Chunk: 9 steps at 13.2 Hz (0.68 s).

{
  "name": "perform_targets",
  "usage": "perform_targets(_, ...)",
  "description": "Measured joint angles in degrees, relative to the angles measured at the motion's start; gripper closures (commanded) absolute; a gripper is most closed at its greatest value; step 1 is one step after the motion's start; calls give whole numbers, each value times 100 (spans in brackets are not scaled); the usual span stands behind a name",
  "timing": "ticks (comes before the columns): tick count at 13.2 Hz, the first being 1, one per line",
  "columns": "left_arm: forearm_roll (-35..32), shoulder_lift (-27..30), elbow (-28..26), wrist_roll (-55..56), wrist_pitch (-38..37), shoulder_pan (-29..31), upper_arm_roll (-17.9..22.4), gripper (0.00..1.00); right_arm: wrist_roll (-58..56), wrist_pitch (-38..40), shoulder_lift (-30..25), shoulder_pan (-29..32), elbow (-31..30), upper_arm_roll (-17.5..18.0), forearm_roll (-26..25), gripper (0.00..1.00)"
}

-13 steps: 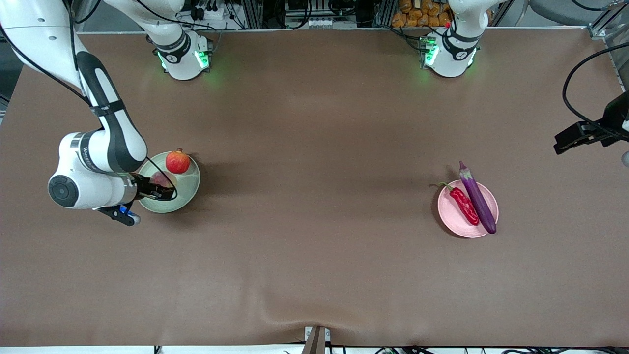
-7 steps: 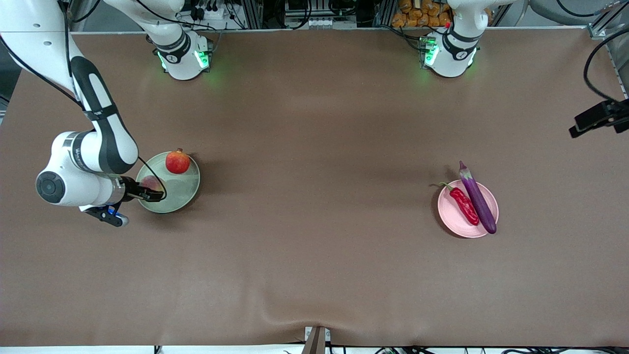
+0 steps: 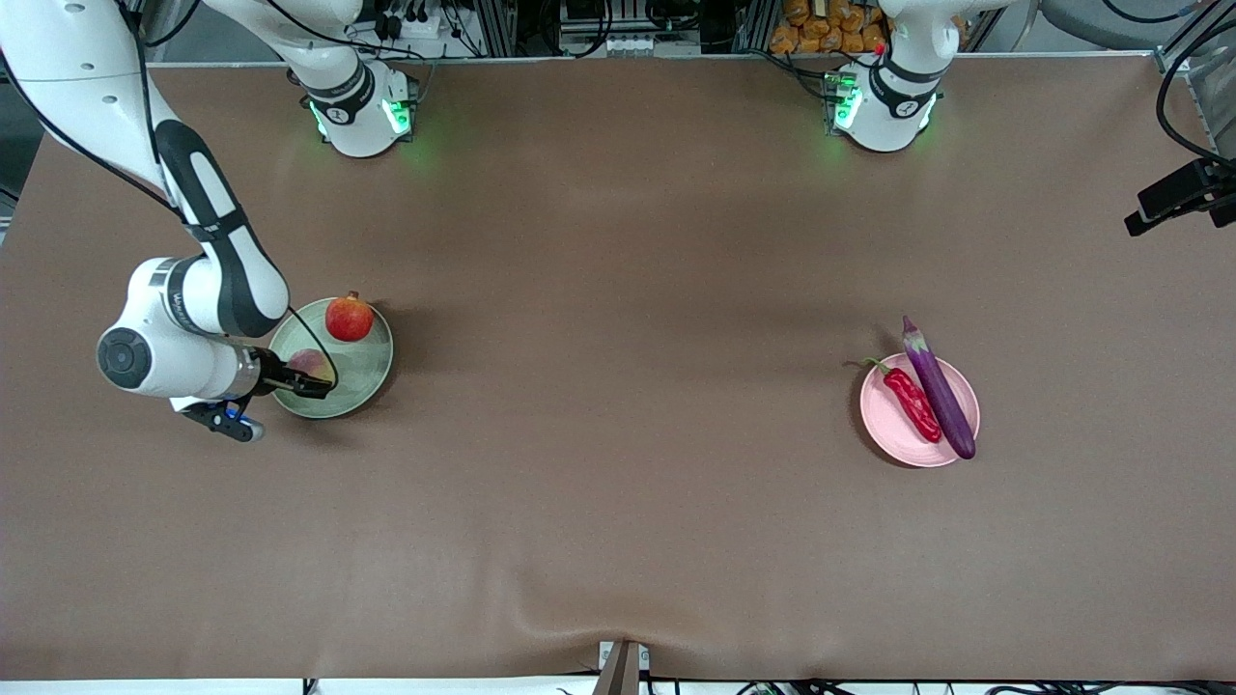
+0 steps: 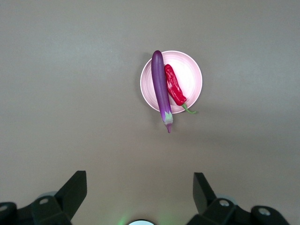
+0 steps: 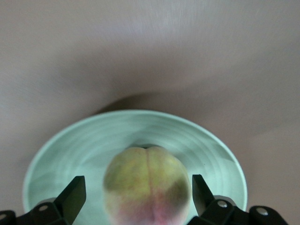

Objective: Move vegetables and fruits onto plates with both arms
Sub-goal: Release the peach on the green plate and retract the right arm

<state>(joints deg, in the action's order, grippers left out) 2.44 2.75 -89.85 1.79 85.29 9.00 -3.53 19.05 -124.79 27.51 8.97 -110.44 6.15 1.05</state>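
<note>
The peach (image 5: 146,185) has just been released onto the green plate (image 3: 362,372) beside the pomegranate (image 3: 349,319) by the right pincer (image 3: 314,383), now spread wide, while the left pincer (image 4: 136,197), also wide, waits high over the pink plate (image 4: 193,79), so all four items appear plated.

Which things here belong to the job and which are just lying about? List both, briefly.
Job:
- peach and pomegranate on green plate
- chili pepper and eggplant on pink plate
- right gripper, open around the peach
- left gripper, open, high over the table, waiting

Lying about:
- brown table cover
- cables at the table's edge
</note>
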Motion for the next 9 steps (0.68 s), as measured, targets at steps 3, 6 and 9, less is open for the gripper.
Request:
perform_targets(3, 0, -13, -25, 0, 5, -21, -53, 0, -33, 1082, -72, -40, 1158, 54, 2, 0)
perform_targets(6, -158, -58, -30, 42, 78, -31, -366, 0, -39, 2224, -163, -253, 2560, 100, 1, 0)
perform_targets(9, -270, -110, -30, 302, 215, -65, -614, 0, -39, 3162, -229, -387, 3772, 104, 1, 0)
